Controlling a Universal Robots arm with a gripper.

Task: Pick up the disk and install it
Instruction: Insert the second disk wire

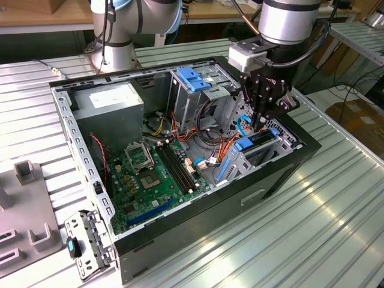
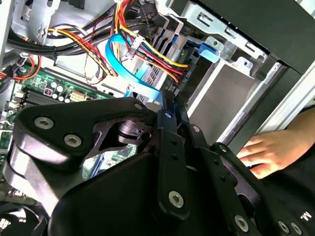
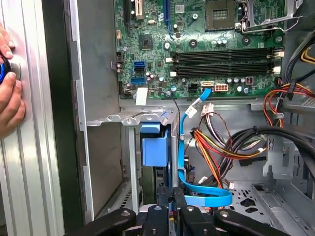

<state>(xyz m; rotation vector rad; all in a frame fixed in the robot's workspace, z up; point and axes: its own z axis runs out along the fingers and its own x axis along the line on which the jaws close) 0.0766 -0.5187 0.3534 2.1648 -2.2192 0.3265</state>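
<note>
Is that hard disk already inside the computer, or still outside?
Inside: the disk stands on edge in its bay in the open case, with the hand directly above it.

Disk: dark flat drive in blue carrier frame, right of centre in exterior view. Standing on edge, tilted, seated in grey metal bay by case's front wall. Blue frame end lower centre of first wrist view; blue corner upper centre-right of second wrist view.

Green motherboard, blue-edged disk
</note>
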